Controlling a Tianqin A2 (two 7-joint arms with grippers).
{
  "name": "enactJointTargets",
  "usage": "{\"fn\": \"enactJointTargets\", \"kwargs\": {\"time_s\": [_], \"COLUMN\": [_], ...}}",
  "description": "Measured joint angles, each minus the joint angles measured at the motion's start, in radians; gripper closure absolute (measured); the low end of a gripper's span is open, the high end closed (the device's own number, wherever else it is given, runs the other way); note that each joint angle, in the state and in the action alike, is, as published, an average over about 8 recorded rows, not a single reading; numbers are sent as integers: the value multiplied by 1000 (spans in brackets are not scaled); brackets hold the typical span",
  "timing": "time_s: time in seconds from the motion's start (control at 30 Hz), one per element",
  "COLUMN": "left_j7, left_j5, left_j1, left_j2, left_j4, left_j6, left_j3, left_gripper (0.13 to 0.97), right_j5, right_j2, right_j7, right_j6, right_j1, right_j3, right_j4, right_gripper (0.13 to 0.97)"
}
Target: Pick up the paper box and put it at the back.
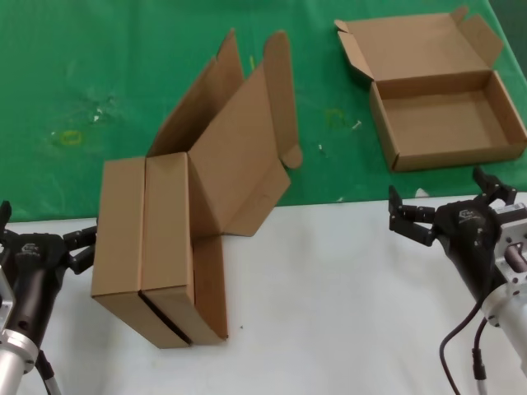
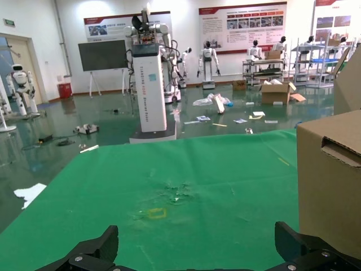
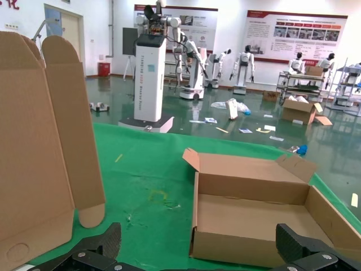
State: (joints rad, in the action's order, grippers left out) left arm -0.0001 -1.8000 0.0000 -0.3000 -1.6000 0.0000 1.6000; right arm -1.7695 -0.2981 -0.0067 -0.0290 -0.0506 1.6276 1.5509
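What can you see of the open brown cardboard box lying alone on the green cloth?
The shallow rectangular brown corrugated-cardboard box lies flat and open on the wrinkled green cloth, at the robot's far right. Its hinged lid, with small ear flaps, is folded back onto the cloth. The tray looks empty. Nothing touches it; the right gripper sits nearer, jaws open, over the white tabletop.

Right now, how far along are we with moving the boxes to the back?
One open paper box already lies on the green cloth at the back. Nothing is in hand: the left gripper and right gripper are both open and empty. Left to do: the upright boxes in front stand mostly on the white tabletop.
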Motion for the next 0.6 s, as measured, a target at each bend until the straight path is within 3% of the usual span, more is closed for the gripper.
{"fn": "enactJointTargets", "kwargs": {"time_s": [0.6], "left_j7": [0], "left_j5": [0], "left_j1": [0], "left_j2": [0], "left_j4": [0], "left_j6": [0], "left_j3": [0], "left_gripper": [132], "right_j5": [0], "right_j2": [0], "right_j7": [0], "right_j6": [0], "right_j1": [0], "right_j3": [0], "right_j4": [0], "right_gripper": [129]}}
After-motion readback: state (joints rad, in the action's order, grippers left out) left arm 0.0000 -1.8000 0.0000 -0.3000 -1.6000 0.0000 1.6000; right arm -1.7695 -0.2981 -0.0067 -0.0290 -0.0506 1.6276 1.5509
